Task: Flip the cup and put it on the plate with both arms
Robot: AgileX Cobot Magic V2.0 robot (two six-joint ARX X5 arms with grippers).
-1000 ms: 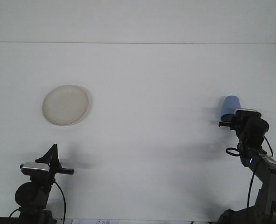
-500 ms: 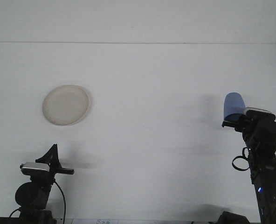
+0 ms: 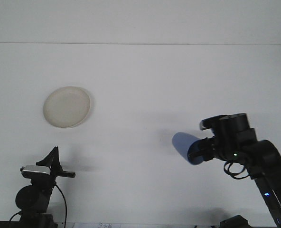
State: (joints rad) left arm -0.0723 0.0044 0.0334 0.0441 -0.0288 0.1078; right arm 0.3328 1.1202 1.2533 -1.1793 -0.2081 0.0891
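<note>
The round cream-coloured plate (image 3: 66, 107) lies flat on the white table (image 3: 140, 95), left of centre, and nothing rests on it. The blue plastic cup (image 3: 185, 147) is in my right gripper (image 3: 197, 152), held on its side above the table with its round end turned toward the left; from here I cannot tell whether that end is the mouth or the base, nor whether anything is inside.

The table stretches wide and bare between the cup and the plate, and behind both up to the far edge where the table meets the pale wall (image 3: 140, 21). The plate sits well in from the left border of the view, with free surface all around its rim. A soft shadow lies on the table just beyond the cup.

My right fingers are clamped on the cup's rear portion, so the cup projects leftward out of them, and my right arm (image 3: 254, 156) bends up from the lower right corner behind it. The cup is well apart from the plate, lower and far to its right.

My left gripper (image 3: 52, 161) stands low at the lower left, below the plate and apart from it, holding nothing; its dark fingers (image 3: 51, 156) point upward and taper together at the tip.
</note>
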